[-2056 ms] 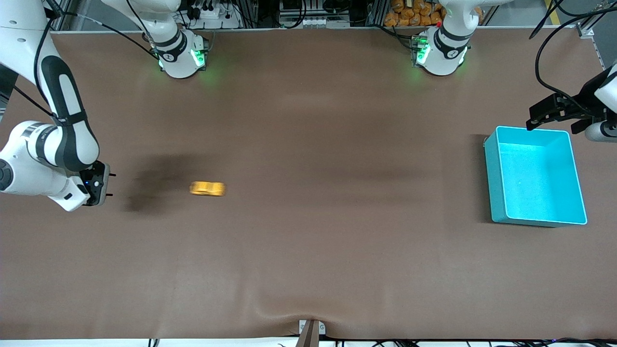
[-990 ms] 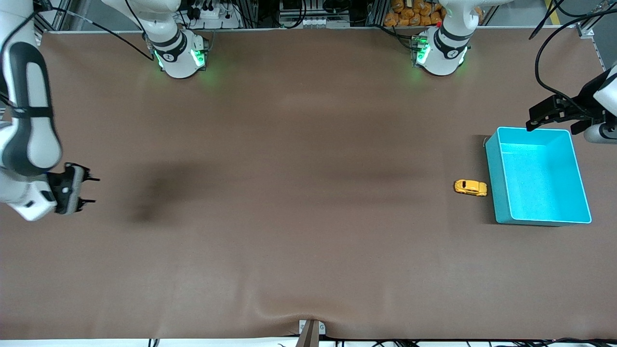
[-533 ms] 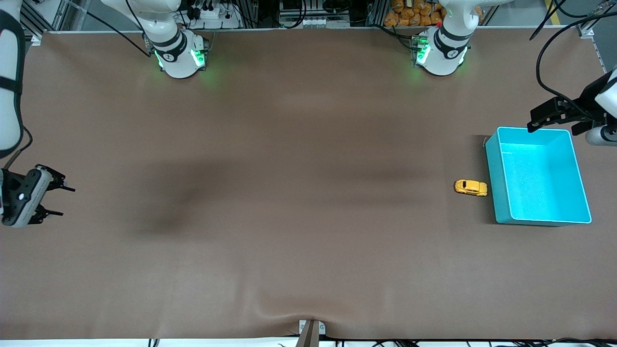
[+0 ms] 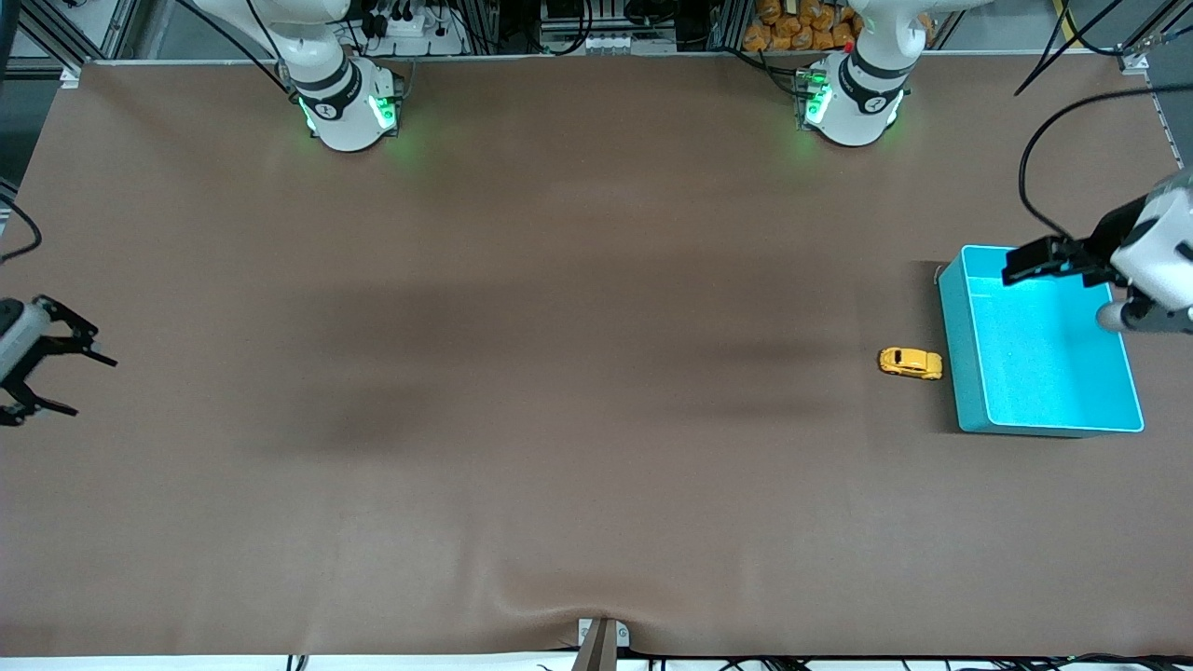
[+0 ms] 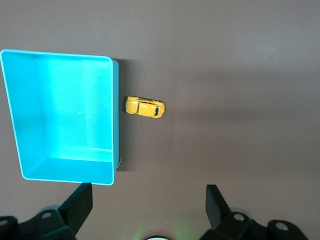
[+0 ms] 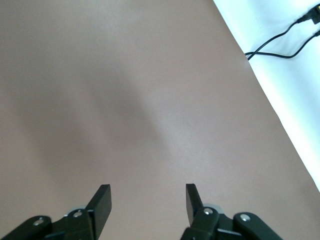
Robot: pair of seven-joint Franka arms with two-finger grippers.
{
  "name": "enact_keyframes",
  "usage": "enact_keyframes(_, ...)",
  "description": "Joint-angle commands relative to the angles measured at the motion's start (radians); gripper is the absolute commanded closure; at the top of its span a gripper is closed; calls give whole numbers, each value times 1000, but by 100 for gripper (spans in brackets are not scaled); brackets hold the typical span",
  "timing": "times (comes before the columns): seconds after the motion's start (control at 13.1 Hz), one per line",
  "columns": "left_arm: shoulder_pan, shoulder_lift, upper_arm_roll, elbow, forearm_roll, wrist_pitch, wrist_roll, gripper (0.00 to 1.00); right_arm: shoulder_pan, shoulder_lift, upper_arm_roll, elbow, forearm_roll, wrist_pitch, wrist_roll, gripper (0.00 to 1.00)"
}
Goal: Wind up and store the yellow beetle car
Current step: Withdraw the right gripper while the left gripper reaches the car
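Yellow beetle car (image 4: pixel 910 362): on the table, just beside the teal bin (image 4: pixel 969 410) wall facing the right arm's end; not touching it, with a narrow gap between. Not yet stored.

Left gripper (image 4: pixel 1049 264): jaws wide and empty, over the bin's rim, well placed to come down on the car.

Right gripper (image 4: pixel 70 382): jaws apart, empty, waiting at the right arm's table end, clear of the work.

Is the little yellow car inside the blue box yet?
Not yet. The yellow beetle car sits on the table, beside the teal bin's outer wall. The bin looks empty.
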Motion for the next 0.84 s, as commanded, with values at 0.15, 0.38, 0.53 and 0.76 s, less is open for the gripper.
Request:
enact_keyframes(0.15,-7,51,-7,-114,34,143,-307,0,62,-136,-10,-34,15,-119,288,19)
enact_keyframes(0.38,-27,47,-6,-299,34,376,-528,0,64,-164,-13,-35,13,-159,489,14)
enact_keyframes(0.53,-24,50,-4,-411,34,505,-692,0,67,-175,-11,-35,-14,-197,627,14)
enact_keyframes(0.76,-18,59,7,-543,32,641,-861,0,98,-184,-6,-28,-62,-247,820,0)
